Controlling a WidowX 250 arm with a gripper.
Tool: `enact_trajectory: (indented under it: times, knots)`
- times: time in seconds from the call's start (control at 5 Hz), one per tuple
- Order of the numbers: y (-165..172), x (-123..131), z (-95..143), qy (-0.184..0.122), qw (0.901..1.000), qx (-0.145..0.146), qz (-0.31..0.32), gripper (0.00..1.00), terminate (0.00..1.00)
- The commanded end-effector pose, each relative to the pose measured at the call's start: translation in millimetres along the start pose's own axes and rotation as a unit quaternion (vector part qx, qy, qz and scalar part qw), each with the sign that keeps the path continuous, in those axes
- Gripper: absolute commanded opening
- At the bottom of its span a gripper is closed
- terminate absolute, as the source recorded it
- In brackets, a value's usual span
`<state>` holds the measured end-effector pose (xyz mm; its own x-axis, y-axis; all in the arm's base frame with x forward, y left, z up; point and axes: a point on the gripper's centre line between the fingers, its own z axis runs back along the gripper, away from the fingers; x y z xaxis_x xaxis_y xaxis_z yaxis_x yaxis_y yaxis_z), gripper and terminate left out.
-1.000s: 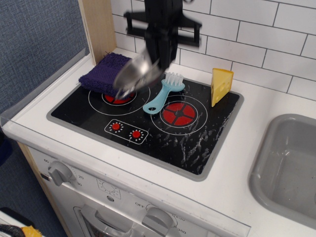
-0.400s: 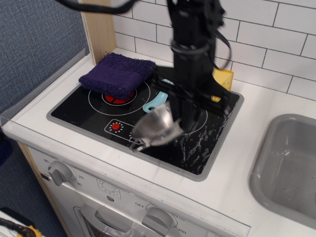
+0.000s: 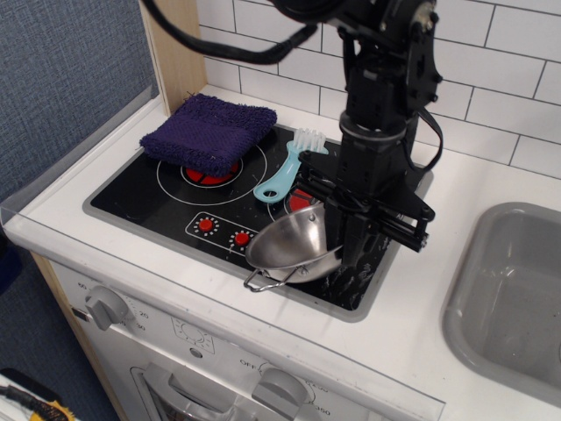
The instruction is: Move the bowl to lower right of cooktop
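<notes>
The shiny steel bowl [image 3: 291, 247] with a wire loop handle hangs tilted just above or on the front right part of the black cooktop [image 3: 158, 203]. My gripper [image 3: 344, 247] comes straight down from above and is shut on the bowl's right rim. The black arm hides the right burner and part of the cooktop's right side. I cannot tell whether the bowl's underside touches the cooktop.
A purple cloth [image 3: 209, 132] covers the left burner. A light blue brush [image 3: 289, 167] lies at the cooktop's middle back. A yellow cheese wedge [image 3: 408, 156] is mostly hidden behind the arm. A grey sink [image 3: 513, 298] is at the right.
The arm carried the bowl from over the left burner to the right and down to the cooktop's front right. The bowl now sits lower and less tilted.
</notes>
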<state>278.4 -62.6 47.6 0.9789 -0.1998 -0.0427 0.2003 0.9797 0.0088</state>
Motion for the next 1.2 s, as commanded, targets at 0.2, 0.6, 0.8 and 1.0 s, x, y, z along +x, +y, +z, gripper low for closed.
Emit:
enact_trajectory:
  times: [0.2, 0.6, 0.8, 1.0]
  knots:
    - [-4.1, -2.4, 11.8, -0.007, 0.9999, -0.012, -0.009, 1.0, 0.0]
    - [9.2, -1.9, 28.5, -0.046, 0.9981, -0.012, 0.041, 1.0, 0.0]
    - [15.9, -1.8, 29.5, -0.047, 0.9972, -0.009, 0.056, 1.0, 0.0]
    - [18.3, -0.7, 28.6, -0.046, 0.9971, -0.002, 0.061, 1.0, 0.0]
